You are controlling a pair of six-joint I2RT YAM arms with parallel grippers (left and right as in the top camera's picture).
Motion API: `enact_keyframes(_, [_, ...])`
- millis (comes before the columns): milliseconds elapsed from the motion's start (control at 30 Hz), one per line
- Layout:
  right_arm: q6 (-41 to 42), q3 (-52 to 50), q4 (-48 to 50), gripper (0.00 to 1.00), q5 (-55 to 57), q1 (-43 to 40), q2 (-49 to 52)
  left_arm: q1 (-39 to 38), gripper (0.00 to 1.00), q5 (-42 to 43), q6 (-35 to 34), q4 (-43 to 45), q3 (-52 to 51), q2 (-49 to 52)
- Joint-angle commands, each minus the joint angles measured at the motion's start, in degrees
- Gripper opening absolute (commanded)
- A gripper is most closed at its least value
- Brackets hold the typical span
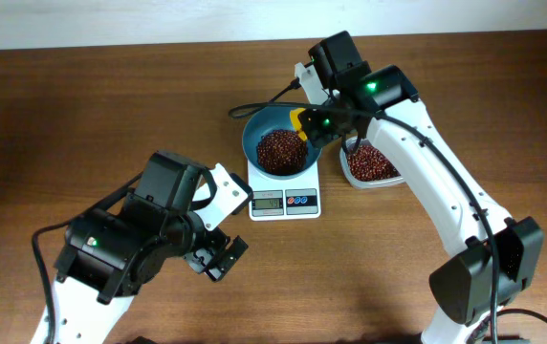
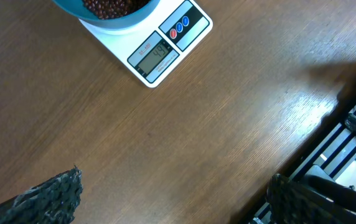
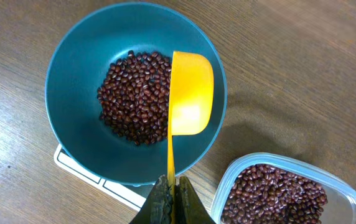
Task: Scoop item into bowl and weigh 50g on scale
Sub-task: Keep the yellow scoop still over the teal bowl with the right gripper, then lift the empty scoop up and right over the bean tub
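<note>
The teal-blue bowl (image 1: 259, 126) stands on the white scale (image 1: 284, 200) and holds a heap of red-brown beans (image 1: 280, 150). The right wrist view shows the bowl (image 3: 78, 74) and its beans (image 3: 134, 96). My right gripper (image 3: 172, 190) is shut on the handle of a yellow scoop (image 3: 192, 93), tipped on its side over the bowl's right part, with no beans seen in it. My left gripper (image 2: 172, 199) is open and empty over bare table, in front of the scale (image 2: 156, 59), whose display reads 49.
A clear plastic container (image 1: 373, 162) of beans stands right of the scale; it also shows in the right wrist view (image 3: 277, 193). A black cable (image 1: 254, 107) hangs from my right arm over the bowl's back edge. The table's edge and metal frame (image 2: 346, 143) lie beside my left gripper.
</note>
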Motion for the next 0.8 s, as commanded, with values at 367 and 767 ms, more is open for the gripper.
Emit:
enact_keyframes(367, [0.3, 1.3, 1.1, 0.04, 0.3, 0.5, 0.5, 0.1, 0.99, -0.2, 0.9, 0.1, -0.2, 0.1])
enact_keyframes(767, [0.5, 2.3, 1.2, 0.04, -3.7, 0.1, 0.5, 0.1, 0.99, -0.2, 0.9, 0.1, -0.2, 0.1])
